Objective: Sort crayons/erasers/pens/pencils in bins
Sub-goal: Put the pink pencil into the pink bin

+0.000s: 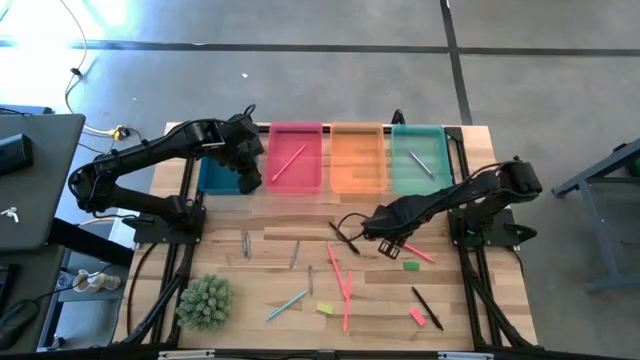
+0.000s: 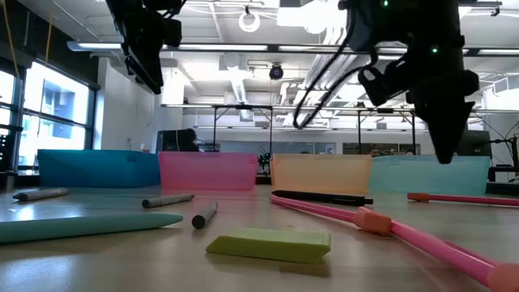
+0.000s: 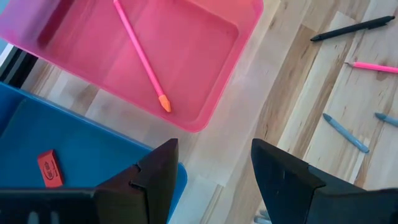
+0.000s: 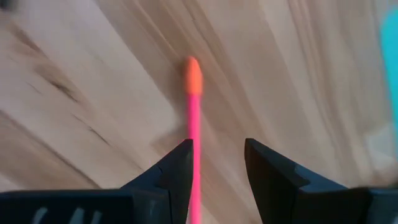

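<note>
Four bins stand in a row at the table's far edge: blue (image 1: 222, 176), pink (image 1: 296, 157), orange (image 1: 358, 157) and teal (image 1: 418, 158). A red eraser (image 3: 48, 168) lies in the blue bin, a pink pencil (image 3: 142, 56) in the pink one, and a grey stick (image 1: 421, 164) in the teal one. My left gripper (image 3: 214, 152) hangs open above the gap between the blue and pink bins. My right gripper (image 4: 217, 149) points down, open, over a pink pencil (image 4: 194, 99) lying flat on the table. In the low view its fingers (image 2: 448, 154) are clear of the tabletop.
Loose on the wood lie a green eraser (image 1: 411, 266), a pink eraser (image 1: 417, 316), a yellow-green eraser (image 2: 269, 243), pink pencils (image 1: 335, 265), black pens (image 1: 427, 307), grey crayons (image 1: 246, 243) and a teal pencil (image 1: 287, 305). A spiky green plant (image 1: 205, 303) stands near left.
</note>
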Controlling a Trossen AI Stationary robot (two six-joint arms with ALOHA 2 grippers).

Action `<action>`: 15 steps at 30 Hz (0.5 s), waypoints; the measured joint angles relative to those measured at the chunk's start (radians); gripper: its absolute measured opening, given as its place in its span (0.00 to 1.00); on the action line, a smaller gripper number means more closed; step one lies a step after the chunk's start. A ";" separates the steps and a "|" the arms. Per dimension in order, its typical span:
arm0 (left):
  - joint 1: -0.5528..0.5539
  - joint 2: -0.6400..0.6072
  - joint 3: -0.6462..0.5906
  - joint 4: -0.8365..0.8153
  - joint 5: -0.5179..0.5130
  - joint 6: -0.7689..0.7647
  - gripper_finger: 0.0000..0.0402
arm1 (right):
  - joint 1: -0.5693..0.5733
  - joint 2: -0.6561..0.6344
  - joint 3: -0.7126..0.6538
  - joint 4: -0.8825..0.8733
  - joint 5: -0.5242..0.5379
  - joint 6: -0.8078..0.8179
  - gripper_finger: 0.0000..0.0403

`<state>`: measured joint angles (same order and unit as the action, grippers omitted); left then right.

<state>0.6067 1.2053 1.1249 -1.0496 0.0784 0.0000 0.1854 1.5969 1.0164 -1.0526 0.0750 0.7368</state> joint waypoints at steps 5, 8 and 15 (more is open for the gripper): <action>0.000 0.000 0.000 0.000 0.000 -0.007 0.48 | -0.016 -0.038 -0.039 0.138 -0.005 -0.004 0.33; 0.000 0.000 0.000 0.001 0.000 -0.007 0.48 | -0.033 -0.034 -0.052 0.170 -0.024 -0.004 0.33; 0.000 0.001 0.000 0.003 0.000 -0.007 0.48 | -0.084 -0.026 -0.053 0.161 -0.024 -0.001 0.33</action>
<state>0.6067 1.2060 1.1248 -1.0470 0.0784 -0.0071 0.1014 1.5711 0.9634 -0.8913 0.0508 0.7354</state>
